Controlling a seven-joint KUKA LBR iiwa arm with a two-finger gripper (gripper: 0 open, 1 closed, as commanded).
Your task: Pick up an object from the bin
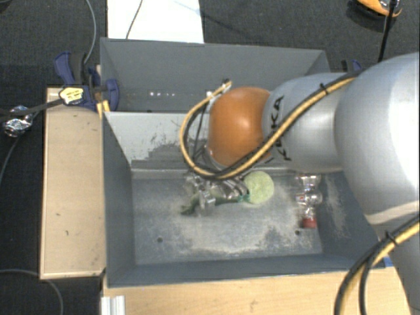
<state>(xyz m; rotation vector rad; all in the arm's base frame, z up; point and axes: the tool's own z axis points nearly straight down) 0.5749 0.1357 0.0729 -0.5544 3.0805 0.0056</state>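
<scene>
Grey bin (pixel 197 241) is nearly bare. By its back wall the gripper (pixel 207 197) hangs low over a small dark green thing (pixel 190 208). A pale green ball (pixel 259 188) lies just beside, toward the right wall. Clenched or released, I cannot tell.

Silvery-red trinket (pixel 307 209) lies right of pale-green ball (pixel 261 188).

One green ball (pixel 260 188), one silver-red object (pixel 307 205)
</scene>
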